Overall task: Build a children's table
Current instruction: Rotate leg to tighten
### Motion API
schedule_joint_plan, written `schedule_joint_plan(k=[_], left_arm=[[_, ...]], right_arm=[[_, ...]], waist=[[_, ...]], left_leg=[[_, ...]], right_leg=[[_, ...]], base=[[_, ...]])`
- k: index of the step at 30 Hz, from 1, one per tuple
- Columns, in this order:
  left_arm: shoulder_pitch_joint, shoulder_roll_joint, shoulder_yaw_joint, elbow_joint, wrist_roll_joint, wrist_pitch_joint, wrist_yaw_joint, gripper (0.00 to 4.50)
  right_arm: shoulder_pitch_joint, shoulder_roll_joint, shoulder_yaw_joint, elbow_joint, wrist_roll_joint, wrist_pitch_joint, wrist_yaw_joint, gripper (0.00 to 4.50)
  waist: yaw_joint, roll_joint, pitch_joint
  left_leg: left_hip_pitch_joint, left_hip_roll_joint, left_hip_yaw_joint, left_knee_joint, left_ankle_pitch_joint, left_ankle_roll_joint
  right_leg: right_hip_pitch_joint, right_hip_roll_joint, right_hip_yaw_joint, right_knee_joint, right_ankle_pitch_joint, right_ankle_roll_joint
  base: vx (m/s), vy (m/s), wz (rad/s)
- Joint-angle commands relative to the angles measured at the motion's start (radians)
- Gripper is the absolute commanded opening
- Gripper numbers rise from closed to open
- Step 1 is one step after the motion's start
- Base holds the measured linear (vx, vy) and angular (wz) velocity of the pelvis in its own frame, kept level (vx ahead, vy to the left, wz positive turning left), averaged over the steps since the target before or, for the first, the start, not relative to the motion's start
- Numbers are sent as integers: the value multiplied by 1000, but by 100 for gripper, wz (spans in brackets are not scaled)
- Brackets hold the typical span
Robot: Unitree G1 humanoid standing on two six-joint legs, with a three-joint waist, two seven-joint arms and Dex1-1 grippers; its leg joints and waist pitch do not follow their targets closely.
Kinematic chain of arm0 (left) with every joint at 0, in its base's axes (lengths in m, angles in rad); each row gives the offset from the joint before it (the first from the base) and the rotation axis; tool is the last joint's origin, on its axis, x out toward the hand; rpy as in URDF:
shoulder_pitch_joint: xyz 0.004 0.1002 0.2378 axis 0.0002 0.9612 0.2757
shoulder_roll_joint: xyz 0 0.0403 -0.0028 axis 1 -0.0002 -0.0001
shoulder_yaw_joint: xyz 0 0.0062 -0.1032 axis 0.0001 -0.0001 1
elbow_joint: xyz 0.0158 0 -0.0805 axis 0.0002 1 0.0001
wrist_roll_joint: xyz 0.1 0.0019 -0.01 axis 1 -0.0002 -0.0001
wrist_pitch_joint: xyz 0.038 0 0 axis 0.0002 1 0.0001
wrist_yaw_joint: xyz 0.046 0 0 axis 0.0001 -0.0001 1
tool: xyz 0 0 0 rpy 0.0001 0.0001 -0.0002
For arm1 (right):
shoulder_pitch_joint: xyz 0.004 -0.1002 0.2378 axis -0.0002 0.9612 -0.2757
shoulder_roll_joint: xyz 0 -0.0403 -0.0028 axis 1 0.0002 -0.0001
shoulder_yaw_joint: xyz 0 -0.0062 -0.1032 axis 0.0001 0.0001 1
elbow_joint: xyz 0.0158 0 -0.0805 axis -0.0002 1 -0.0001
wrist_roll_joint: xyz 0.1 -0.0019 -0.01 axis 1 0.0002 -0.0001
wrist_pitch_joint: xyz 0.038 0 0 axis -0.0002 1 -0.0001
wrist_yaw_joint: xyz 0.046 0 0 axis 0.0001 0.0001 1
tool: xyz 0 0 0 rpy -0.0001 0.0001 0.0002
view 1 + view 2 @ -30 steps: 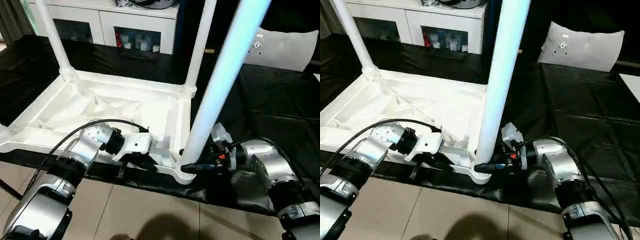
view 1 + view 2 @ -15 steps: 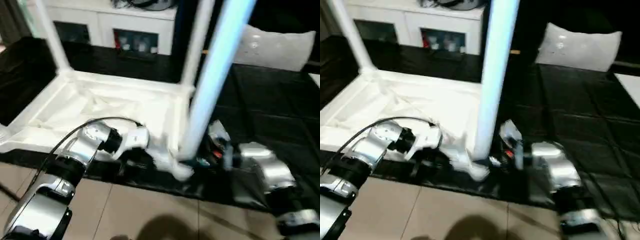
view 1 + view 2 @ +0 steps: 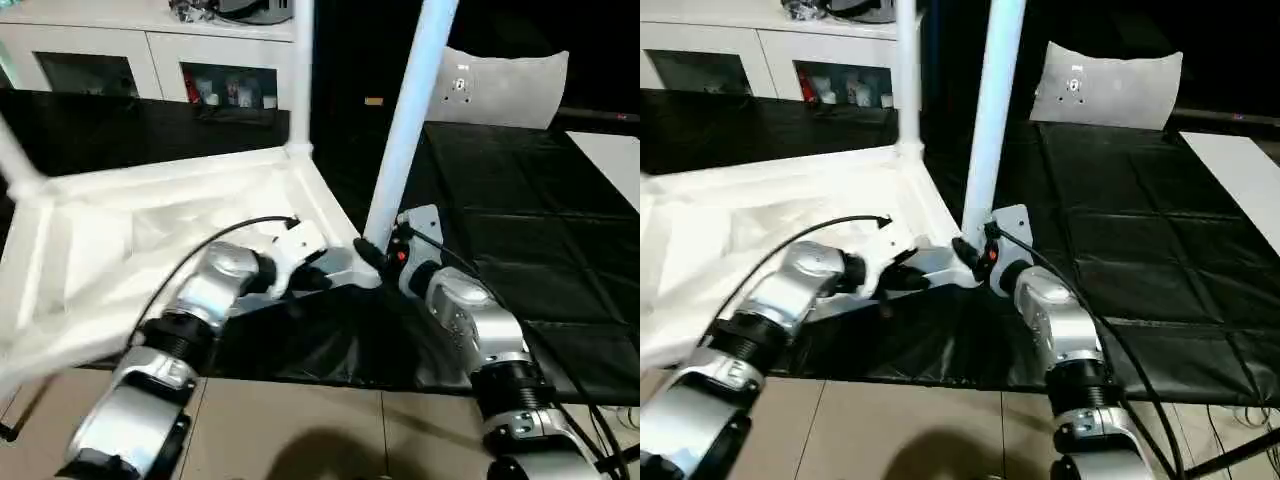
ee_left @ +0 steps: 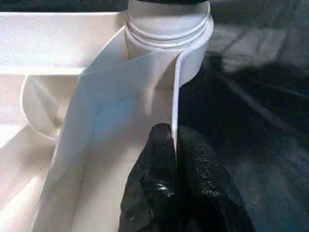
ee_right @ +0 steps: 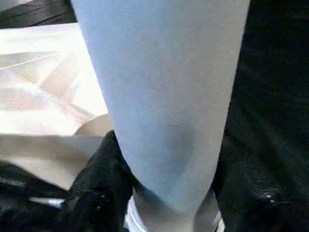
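table leg [image 3: 405, 140] top cut off, fingers [image 5: 94, 193] half hidden

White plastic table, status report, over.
Left gripper pinching upturned white plastic table top's rim. Right gripper clamping near white tapered leg at its socket. Nothing obstructing.

I see the white plastic children's table top [image 3: 120, 240] lying upside down, ribbed underside up, skewed on the black sheet, with long round tapered white legs [image 3: 408, 120] standing upright in the round corner sockets [image 4: 169, 29]
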Motion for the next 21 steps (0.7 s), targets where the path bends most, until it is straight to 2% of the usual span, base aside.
schedule_joint_plan(k=[1,2,3,5,8,11,12,13,14,16,17,20,21], left_arm=[[-19,-45,-6,-46,0,-7,64,0],[-14,-37,-13,-50,2,-13,51,0],[-14,-37,-13,-50,2,-13,51,0],[-4,-23,-22,-59,2,-30,32,0],[12,9,-36,-71,6,-63,-18,0],[22,26,-39,-77,-3,-84,-52,0],[22,26,-39,-77,-3,-84,-52,0],[27,37,-41,-78,-8,-100,-73,0],[32,48,-43,-77,-16,-125,-103,0],[35,55,-44,-77,-22,-140,-123,0],[38,66,-48,-77,-29,-158,-151,0],[45,110,-77,-67,-26,-230,-227,0],[51,137,-100,-64,-20,-275,-280,0]], right_arm=[[14,67,85,-2,25,17,56,286],[24,57,86,-9,19,3,64,298],[24,57,86,-9,19,3,64,307],[41,44,76,-26,13,-16,53,322],[78,-3,71,-67,19,-67,104,352],[91,-31,54,-96,55,-65,160,359],[91,-31,54,-96,55,-65,160,387],[96,-54,46,-111,76,-64,204,396],[102,-91,46,-125,95,-62,268,398],[107,-116,47,-134,105,-61,311,400],[112,-150,57,-139,107,-71,364,430],[118,-238,92,-122,91,-123,499,443],[118,-284,115,-100,75,-180,578,443]], waist=[[7,9,-69],[9,11,-72],[9,11,-72],[14,4,-73],[20,9,-73],[20,11,-75],[20,10,-75],[20,10,-76],[19,3,-75],[23,6,-74],[23,5,-73],[27,6,-73],[27,8,-73]], left_leg=[[2,58,-36,-80,-218,21],[-1,58,-33,-77,-184,31],[-1,58,-33,-77,-184,31],[-5,58,-29,-76,-135,51],[-4,60,-28,-77,-120,60],[-5,63,-29,-76,-109,66],[-6,64,-28,-75,-106,72],[-6,63,-28,-74,-104,74],[-7,63,-27,-74,-107,80],[-8,63,-27,-73,-112,86],[-8,63,-27,-73,-115,85],[-7,62,-27,-72,-136,81],[-7,63,-27,-72,-138,79]], right_leg=[[44,-89,59,-78,-369,-148],[47,-88,62,-70,-303,-169],[47,-88,62,-70,-303,-169],[50,-87,63,-61,-230,-189],[50,-87,64,-58,-212,-196],[51,-87,64,-52,-176,-209],[53,-87,64,-51,-163,-214],[53,-87,65,-50,-156,-218],[54,-86,64,-51,-156,-220],[54,-89,65,-52,-171,-221],[54,-89,64,-54,-187,-217],[55,-88,63,-60,-233,-200],[54,-89,63,-60,-236,-199]], base=[[0,0,0],[0,0,0],[0,0,0],[0,0,0],[0,0,0],[0,0,0],[0,0,0],[0,0,0],[0,0,0],[0,0,0],[0,0,0],[0,0,0],[0,0,0]])
